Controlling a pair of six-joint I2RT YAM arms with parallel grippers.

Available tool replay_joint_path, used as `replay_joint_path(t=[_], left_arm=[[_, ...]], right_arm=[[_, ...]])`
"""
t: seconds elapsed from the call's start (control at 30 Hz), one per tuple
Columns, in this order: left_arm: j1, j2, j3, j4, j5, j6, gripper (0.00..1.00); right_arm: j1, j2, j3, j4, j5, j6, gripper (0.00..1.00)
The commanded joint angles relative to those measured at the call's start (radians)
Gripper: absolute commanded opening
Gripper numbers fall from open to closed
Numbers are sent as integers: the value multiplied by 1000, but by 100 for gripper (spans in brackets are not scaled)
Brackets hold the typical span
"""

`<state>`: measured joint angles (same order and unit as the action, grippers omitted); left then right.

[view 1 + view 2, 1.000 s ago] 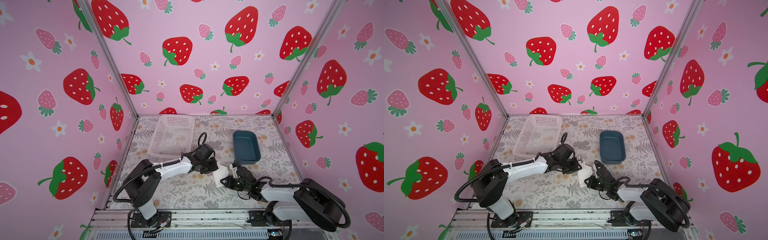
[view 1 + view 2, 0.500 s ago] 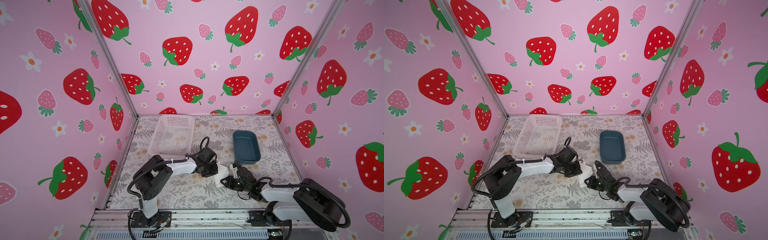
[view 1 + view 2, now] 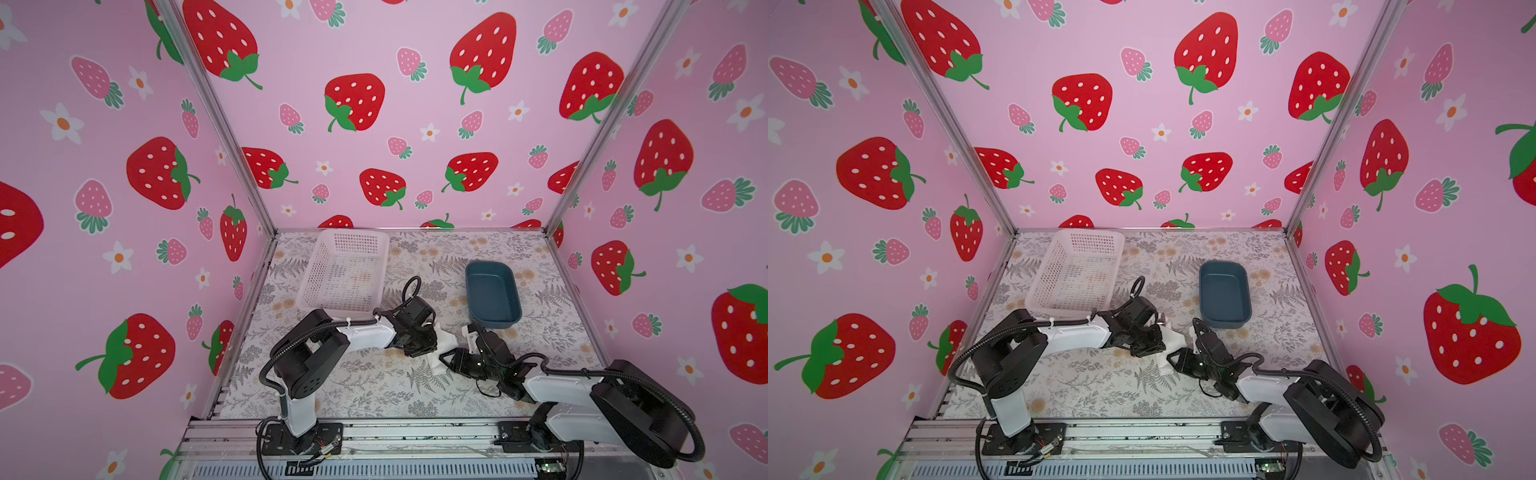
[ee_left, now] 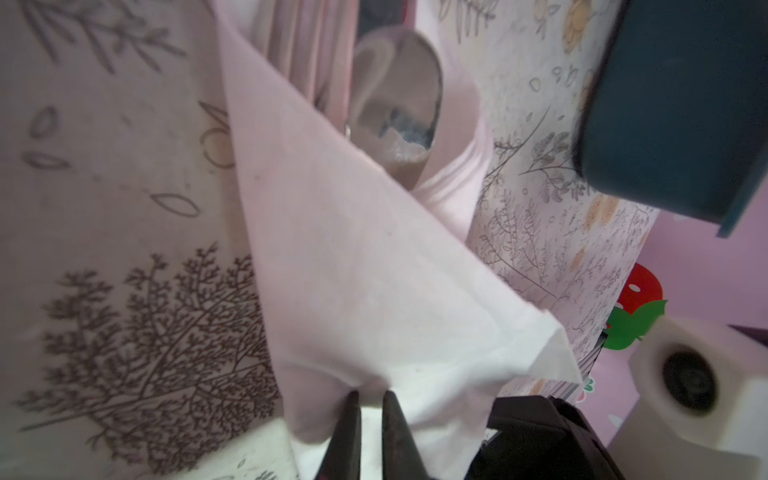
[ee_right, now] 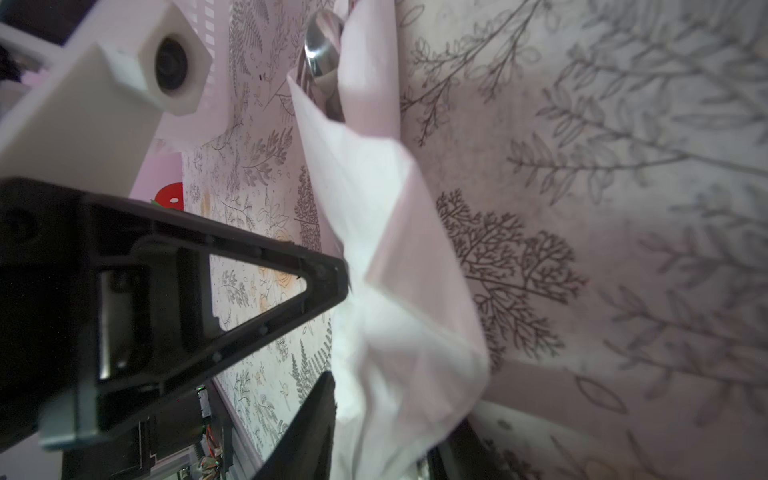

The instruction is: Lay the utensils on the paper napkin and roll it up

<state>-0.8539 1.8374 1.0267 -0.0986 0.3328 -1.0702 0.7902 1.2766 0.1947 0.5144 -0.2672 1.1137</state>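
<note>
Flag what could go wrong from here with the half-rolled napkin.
The right fingers stand open beside the paper napkin; only the left fingers pinch a fold, so the loose wrap may spring open.
The spoon sticks out of the wrap's open end and could slide out if tilted.

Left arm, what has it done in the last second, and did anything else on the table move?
The left hand came toward the front edge, its elbow folding up, and closed on the paper napkin, pinching the fold. The right hand kept its place but opened its jaws at the napkin. The white basket and the blue tub stayed put.
</note>
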Motion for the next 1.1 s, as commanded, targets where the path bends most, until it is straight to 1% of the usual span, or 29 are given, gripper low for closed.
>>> replay_joint_path(t=[0.0,0.13,0.27,0.37,0.43,0.5,0.57,0.63,0.73,0.9,1.07], left_arm=[[-7,23,27,7,12,-1,13],[-9,23,27,7,10,0,13],[-10,24,29,7,10,-1,13],[-11,13,33,5,15,-2,13],[-11,-9,36,-4,15,1,14],[-11,-37,37,-23,0,10,14],[-11,-65,39,-53,-23,23,15],[-9,-86,38,-88,-48,37,15],[-2,-98,18,-95,-59,44,16],[-1,-71,-13,-64,-41,36,15],[-5,-39,-13,-38,-24,28,15]], right_arm=[[-30,21,15,-43,-4,-25,42],[-49,70,48,-41,-21,-54,44],[-55,137,93,-48,-35,-75,43],[-61,181,112,-57,-36,-67,34],[-62,193,101,-30,-45,-56,24],[-64,191,95,-20,-53,-55,18],[-68,183,89,-23,-56,-57,16],[-75,169,82,-24,-58,-58,14],[-87,148,68,-22,-65,-56,13],[-94,136,58,-15,-81,-55,11],[-95,145,54,-2,-90,-51,11]])
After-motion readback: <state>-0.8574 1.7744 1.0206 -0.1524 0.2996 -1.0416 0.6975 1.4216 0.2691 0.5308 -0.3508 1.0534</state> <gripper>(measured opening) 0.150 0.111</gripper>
